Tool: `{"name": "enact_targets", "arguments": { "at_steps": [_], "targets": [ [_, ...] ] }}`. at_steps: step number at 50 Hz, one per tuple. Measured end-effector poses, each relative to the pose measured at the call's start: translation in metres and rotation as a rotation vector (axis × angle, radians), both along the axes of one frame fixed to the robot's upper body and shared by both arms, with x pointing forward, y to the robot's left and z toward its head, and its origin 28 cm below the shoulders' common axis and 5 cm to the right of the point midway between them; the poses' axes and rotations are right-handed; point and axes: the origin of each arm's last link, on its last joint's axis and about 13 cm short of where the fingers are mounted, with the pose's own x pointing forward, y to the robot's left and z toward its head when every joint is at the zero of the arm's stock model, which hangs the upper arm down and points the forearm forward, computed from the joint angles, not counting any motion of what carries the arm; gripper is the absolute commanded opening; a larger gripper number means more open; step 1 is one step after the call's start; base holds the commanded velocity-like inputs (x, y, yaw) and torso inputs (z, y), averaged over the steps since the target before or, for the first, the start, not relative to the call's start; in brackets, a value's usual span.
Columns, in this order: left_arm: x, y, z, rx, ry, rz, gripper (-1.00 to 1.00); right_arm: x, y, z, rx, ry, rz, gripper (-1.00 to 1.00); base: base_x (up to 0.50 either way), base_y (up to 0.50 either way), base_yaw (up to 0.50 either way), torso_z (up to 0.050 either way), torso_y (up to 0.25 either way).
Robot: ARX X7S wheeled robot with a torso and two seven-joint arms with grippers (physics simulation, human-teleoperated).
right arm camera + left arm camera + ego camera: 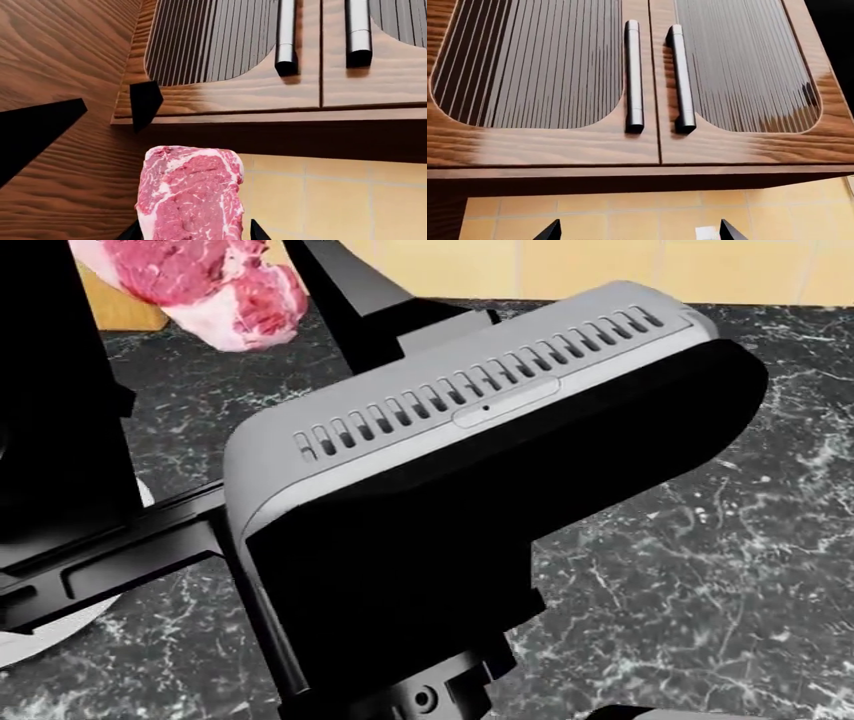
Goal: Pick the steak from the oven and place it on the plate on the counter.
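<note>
The steak (190, 195), pink-red with a whitish fat edge, stands between the fingertips of my right gripper (193, 234), which is shut on it. In the head view the steak (200, 285) hangs at the top left above the black marble counter (694, 560). Only a white sliver of the plate (40, 635) shows at the lower left, the remainder hidden under black arm parts. My left gripper (640, 232) is open and empty, facing wooden wall cabinets. The oven is out of view.
A big grey and black arm housing (494, 440) fills the middle of the head view. Brown wooden wall cabinets with ribbed glass doors (534, 60) and metal bar handles (634, 75) hang above a yellow tiled wall (627, 215). A wooden side panel (60, 75) stands close to the steak.
</note>
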Motion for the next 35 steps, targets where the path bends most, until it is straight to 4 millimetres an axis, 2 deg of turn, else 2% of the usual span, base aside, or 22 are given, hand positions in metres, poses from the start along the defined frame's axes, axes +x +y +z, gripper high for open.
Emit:
{"name": "enact_targets", "arguments": {
  "at_steps": [28, 35],
  "targets": [
    [-0.0002, -0.0003, -0.0005, -0.006, 0.001, -0.003, 1.0, 0.0003, 0.0003, -0.0014, -0.016, -0.001, -0.011, -1.0, 0.06, 0.01, 0.5, 0.0, 0.001],
    [0.0001, -0.0005, -0.0006, -0.007, 0.001, -0.004, 1.0, 0.0001, 0.0007, -0.0015, -0.017, -0.003, -0.006, -1.0, 0.0, 0.0, 0.0, 0.0, 0.0]
  ]
}}
